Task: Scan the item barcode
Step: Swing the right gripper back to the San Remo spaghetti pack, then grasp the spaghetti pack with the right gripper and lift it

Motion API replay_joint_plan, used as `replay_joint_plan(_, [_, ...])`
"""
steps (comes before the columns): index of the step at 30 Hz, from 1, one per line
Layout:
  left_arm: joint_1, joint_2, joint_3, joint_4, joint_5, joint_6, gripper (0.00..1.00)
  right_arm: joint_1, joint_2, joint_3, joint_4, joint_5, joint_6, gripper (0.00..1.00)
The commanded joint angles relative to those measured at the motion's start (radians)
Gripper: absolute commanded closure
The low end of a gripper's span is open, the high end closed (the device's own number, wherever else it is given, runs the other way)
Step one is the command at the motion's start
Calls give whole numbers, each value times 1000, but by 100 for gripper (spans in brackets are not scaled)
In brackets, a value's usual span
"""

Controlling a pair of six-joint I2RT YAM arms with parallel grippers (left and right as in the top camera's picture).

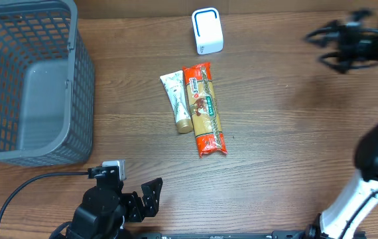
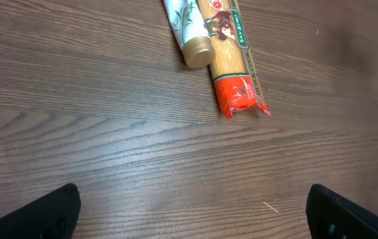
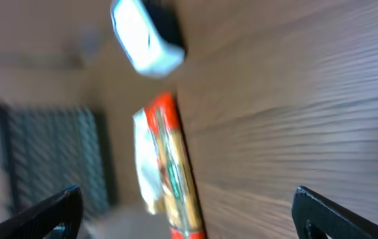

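My left end effector [image 2: 192, 218] hangs over the near left part of the tabletop [image 2: 109, 133]. Its fingers [image 2: 50, 212] are spread wide and wood grain shows between them; they touch nothing. A black cable [image 1: 23, 189] runs off to the left from that arm.

My right end effector [image 1: 323, 48] is up at the far right, well apart from everything on the tabletop. It is blurred from above. My right wrist view is blurred too, but it shows the two fingers [image 3: 43, 216] far apart at the lower corners, holding nothing.

The pasta pack [image 1: 204, 109] lies flat in the middle of the tabletop, its length running from far to near and its red near end crimped. A white tube [image 1: 178, 101] with a leaf print lies just beside it on the left, parallel, with its gold cap pointing near. The two touch. The tube is shorter, so the pack reaches nearer than the cap.

The scanner [image 1: 207, 30], a small white box with a blue outline on top, sits beyond them at the far edge. A grey basket [image 1: 83, 99] fills the far left corner.
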State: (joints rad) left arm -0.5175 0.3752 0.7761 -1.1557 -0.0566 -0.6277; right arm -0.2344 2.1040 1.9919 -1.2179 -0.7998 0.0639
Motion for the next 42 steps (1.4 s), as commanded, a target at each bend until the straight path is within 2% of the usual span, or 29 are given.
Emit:
replay_joint_plan(1, [-6,-4,-2,0,2,-8,0,158,-9,-50,-7,230,-72,0])
replay_joint_plan(4, [-6,-4,-2,0,1,-8,0,311,-8,-103,9,362,-66,0])
replay_joint_plan(9, [-6,-4,-2,0,2,-8,0,496,-5,-170,60,473,1,0])
replay_joint_plan(18, [-6,-4,-2,0,2,-8,1,751,-3,-289,203,741,288,0])
replay_joint_plan(26, [-6,-4,-2,0,1,-8,1,842,-2,-390,337,761,383,0])
replay_joint_plan(36, [-6,-4,-2,0,1,-8,1,855,0,-461,420,777,438,1])
replay_joint_plan(38, [-6,-4,-2,0,1,-8,1,855,0,-483,445,780,438,3])
replay_joint_plan(42, [-6,-4,-2,0,1,-8,1,856,0,-510,462,780,438,16])
